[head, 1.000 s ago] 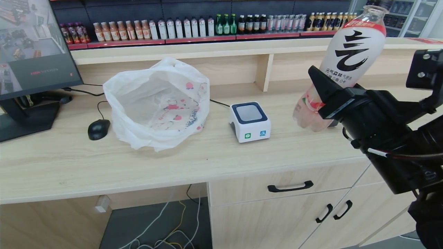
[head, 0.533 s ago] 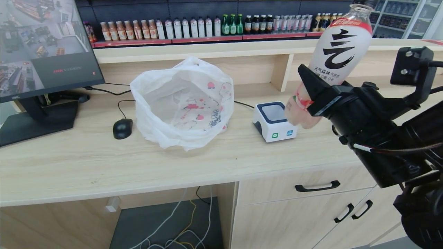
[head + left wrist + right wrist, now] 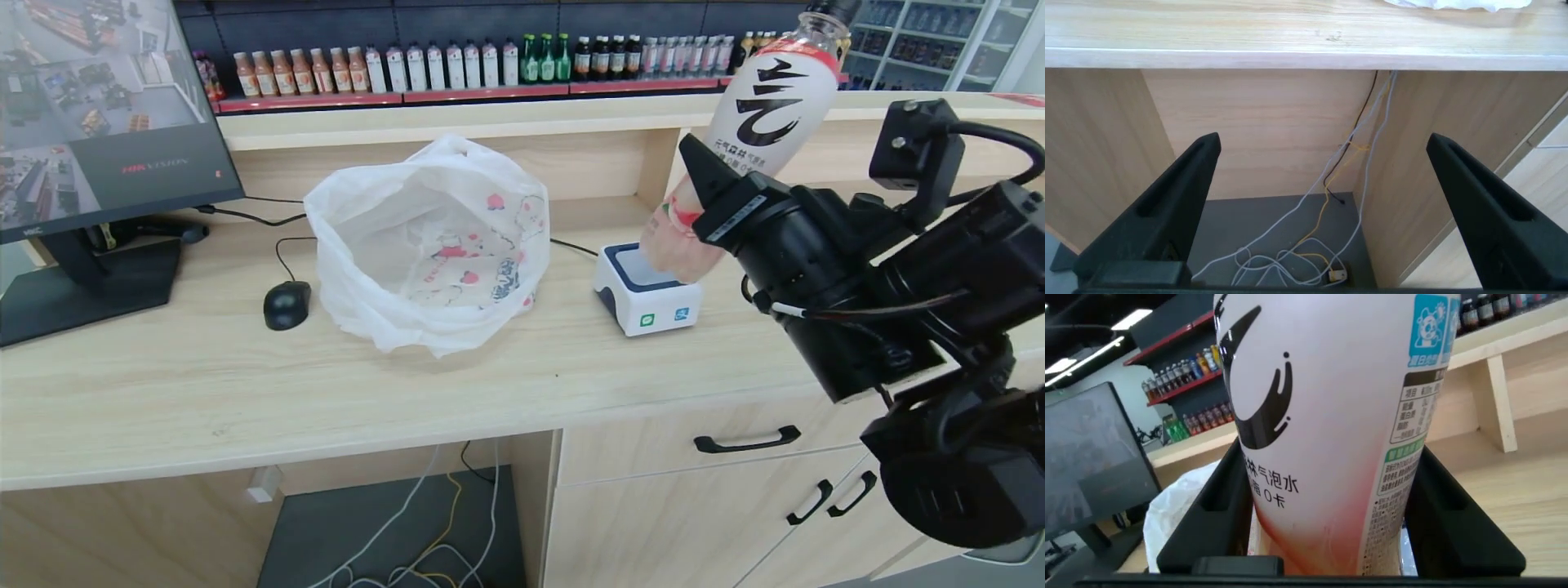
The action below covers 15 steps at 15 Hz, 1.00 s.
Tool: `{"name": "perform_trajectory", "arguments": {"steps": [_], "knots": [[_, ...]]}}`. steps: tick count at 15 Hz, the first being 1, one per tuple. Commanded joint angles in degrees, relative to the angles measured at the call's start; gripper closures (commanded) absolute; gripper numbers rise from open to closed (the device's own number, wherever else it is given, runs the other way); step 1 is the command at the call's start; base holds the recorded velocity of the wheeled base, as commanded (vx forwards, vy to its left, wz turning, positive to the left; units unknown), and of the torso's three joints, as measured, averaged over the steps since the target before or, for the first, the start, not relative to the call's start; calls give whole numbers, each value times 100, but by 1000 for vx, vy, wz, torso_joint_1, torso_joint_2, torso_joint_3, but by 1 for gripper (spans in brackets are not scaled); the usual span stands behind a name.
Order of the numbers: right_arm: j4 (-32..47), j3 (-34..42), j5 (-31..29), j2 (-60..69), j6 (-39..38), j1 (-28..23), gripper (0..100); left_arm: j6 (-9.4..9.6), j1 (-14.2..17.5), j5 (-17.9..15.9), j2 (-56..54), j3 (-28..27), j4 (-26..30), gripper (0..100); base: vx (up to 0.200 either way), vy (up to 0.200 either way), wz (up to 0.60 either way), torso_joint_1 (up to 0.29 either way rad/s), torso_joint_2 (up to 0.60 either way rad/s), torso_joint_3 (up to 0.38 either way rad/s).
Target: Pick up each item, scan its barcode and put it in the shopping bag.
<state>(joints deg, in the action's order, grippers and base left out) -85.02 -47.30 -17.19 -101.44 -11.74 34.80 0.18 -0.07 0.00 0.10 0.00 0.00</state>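
The right arm reached in from the right side of the table [image 3: 204, 384], its forearm angled upward and toward the back shelf. The right gripper [image 3: 712, 184] was clamped on the lower part of a bottle [image 3: 759, 106], one finger on each side of the body. The bottle was tilted, with its cap highest and leaning away toward the shelf and its base lowest. The base hung over the top window of the scanner [image 3: 657, 306]; whether it touched the scanner could not be told. In the right wrist view the printed label sat between the two fingers and faced the camera.

The left arm was held at about the height of the table top, just in front of the front edge. The left gripper [image 3: 1323, 147] was spread wide with nothing between its fingers [image 3: 1167, 212], pointing at the open space under the table where loose cables [image 3: 1315, 237] lay.

The scanner stood on the table just to the right of the shopping bag [image 3: 424, 245]. The bag was white plastic with red prints, standing with its mouth wide. A mouse [image 3: 286, 304] lay just left of the bag, and a monitor [image 3: 90, 106] stood at the far left end of the table.
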Motion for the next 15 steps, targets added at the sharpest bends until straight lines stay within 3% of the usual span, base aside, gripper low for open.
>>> {"name": "perform_trajectory", "arguments": {"steps": [1,8,15], "knots": [[258,-368,-83,-192,-276,-9,100,-1,-1,0,-1,0,0,0,0,0,0,0,0,0],[1427,-1273,-1094,-438,-2289,-149,100,-1,-1,0,-1,0,0,0,0,0,0,0,0,0],[1435,-1879,-1155,-1185,-3449,-352,100,-1,-1,0,-1,0,0,0,0,0,0,0,0,0]]}}
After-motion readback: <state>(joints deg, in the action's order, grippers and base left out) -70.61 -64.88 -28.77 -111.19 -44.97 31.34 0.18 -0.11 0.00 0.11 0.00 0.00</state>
